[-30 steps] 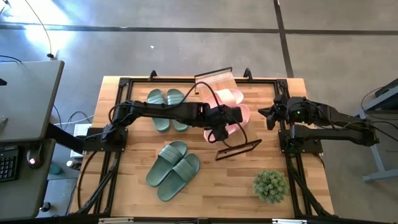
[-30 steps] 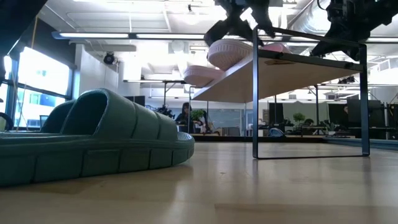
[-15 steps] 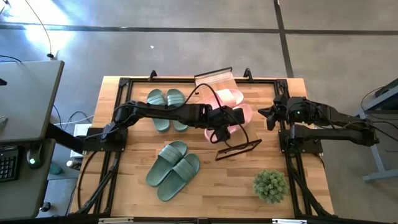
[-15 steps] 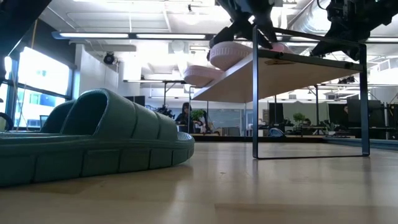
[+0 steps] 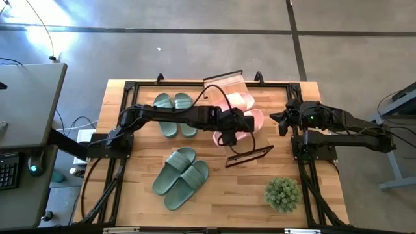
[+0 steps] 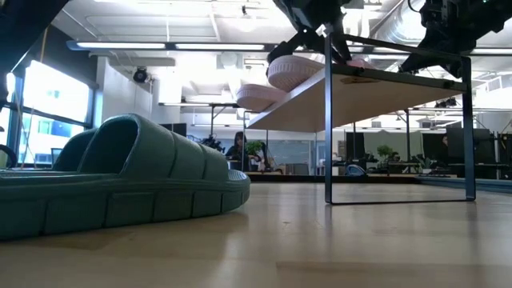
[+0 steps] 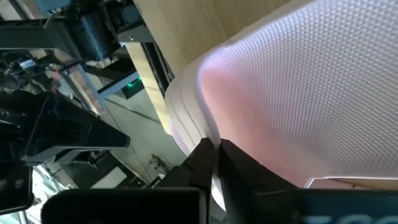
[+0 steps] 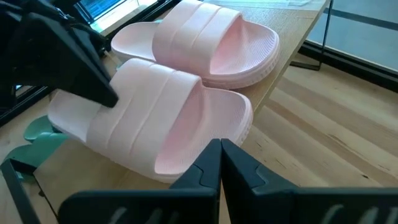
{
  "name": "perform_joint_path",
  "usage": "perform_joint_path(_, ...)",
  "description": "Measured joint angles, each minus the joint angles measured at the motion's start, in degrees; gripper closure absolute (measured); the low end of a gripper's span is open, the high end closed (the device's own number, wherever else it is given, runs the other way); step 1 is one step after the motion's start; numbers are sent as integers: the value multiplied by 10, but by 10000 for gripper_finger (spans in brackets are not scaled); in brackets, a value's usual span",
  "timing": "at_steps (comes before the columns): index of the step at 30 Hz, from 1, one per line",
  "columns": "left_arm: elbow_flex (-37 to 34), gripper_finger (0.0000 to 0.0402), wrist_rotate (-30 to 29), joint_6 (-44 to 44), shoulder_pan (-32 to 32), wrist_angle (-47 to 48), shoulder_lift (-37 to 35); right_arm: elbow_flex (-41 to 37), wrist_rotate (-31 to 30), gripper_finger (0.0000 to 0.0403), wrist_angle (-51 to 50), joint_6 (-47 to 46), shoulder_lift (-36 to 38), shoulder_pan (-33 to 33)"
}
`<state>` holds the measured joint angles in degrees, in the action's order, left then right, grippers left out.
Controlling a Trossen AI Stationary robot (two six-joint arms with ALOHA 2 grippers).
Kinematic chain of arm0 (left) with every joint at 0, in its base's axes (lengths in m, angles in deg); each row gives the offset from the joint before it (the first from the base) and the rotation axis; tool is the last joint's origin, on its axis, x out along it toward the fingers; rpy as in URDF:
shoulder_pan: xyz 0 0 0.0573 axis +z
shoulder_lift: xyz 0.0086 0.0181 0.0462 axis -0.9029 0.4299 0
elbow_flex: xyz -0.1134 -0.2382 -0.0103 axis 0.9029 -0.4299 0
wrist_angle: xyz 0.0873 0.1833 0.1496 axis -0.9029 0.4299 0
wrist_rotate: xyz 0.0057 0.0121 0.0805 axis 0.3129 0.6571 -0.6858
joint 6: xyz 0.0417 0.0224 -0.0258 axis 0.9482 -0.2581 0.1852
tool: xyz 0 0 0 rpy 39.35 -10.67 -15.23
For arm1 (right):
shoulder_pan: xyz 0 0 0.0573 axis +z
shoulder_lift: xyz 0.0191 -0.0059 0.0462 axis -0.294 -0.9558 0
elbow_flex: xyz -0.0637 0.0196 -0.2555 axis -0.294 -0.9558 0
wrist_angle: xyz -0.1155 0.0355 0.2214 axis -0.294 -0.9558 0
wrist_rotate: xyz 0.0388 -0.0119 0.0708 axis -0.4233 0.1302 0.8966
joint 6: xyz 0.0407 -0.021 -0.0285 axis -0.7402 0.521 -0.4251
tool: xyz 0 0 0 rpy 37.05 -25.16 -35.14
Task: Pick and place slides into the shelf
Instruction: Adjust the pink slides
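Observation:
Two pale pink slides lie side by side on the shelf's (image 5: 224, 83) tilted slatted panel: the far one (image 8: 205, 43) and the near one (image 8: 155, 118) (image 5: 250, 121). The near one's toe end overhangs the panel's left edge (image 6: 294, 74). My left gripper (image 5: 229, 132) (image 7: 217, 152) is shut and sits at that toe end. My right gripper (image 5: 274, 121) (image 8: 221, 155) waits, shut, just right of the shelf, touching nothing. One sage-green pair (image 5: 175, 114) rests on its soles left of the shelf. The other pair (image 5: 182, 177) lies nearer the front edge. My left gripper presses its shut fingertips (image 7: 208, 152) against the near pink slide's toe-end side wall (image 7: 186, 127). It comes from the table's left. The slide lies sole-down on the shelf panel, with only this end sticking out past the panel's edge.
A small potted plant (image 5: 283, 193) stands at the table's near right. The shelf's black frame leg (image 5: 250, 156) reaches toward the near side. A green slide (image 6: 120, 176) fills the low view's left. Bare tabletop (image 5: 227, 195) lies between the near green pair and the plant.
My left gripper has closed its partly open fingers while shifting only a little. The near pink slide's overhanging toe end has sunk slightly and now sits lower against the panel. The right arm has kept still.

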<state>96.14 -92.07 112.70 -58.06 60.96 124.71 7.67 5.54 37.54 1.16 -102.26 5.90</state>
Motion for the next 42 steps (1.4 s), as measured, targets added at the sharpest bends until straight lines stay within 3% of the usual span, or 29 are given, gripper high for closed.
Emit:
perform_joint_path(18,0,399,8,127,7,-16,0,0,-4,403,0,-2,0,0)
perform_joint_path(28,0,393,7,115,7,-16,0,0,-4,403,0,-4,0,0)
perform_joint_path(33,0,369,-20,115,7,-25,0,0,-4,403,0,-4,0,0)
perform_joint_path(42,0,296,-9,103,7,-26,0,0,-2,403,0,-3,0,0)
